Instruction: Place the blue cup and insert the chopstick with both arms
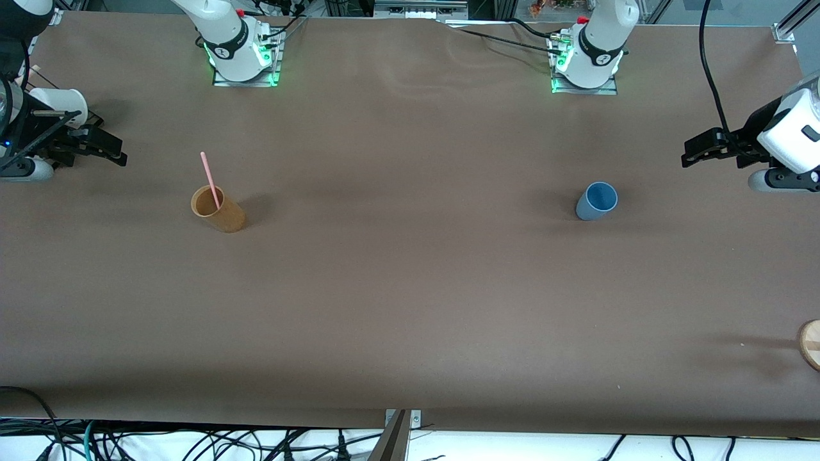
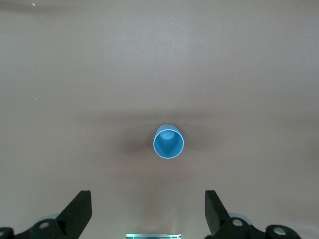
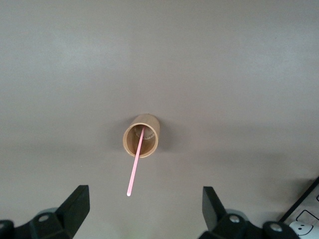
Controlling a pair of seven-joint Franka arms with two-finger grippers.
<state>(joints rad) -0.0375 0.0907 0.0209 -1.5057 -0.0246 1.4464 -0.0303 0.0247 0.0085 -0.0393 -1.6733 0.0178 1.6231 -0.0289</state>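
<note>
**A:** Where are the two grippers, and what are they doing?

**B:** The left gripper [image 1: 688, 153] hangs at the right edge of the front view, over the left arm's end of the brown counter [image 1: 410, 307]. It is released and empty; its wrist view shows both black fingers [image 2: 79, 211] spread wide. The right gripper [image 1: 118, 153] hangs at the left edge of the front view, over the right arm's end, likewise released and empty.

**A:** And the things of the task?

**B:** The small matte dusty-blue tumbler [image 1: 596, 201] stands upright right of centre in the front view, well apart from the left gripper. The thin pale-pink chopstick [image 1: 210, 180] leans inside a taller tan-orange cup [image 1: 218, 209], left of centre. A round wooden disc [image 1: 811, 344] peeks in at the lower right edge.

**A:** How would they handle?

**B:** My judgement only: the tumbler looks light and rigid, easily tipped, so clasp it across its walls near the middle. The chopstick looks stiff, slim and prone to slipping, so pinch the part above the rim and lift straight up.
</note>
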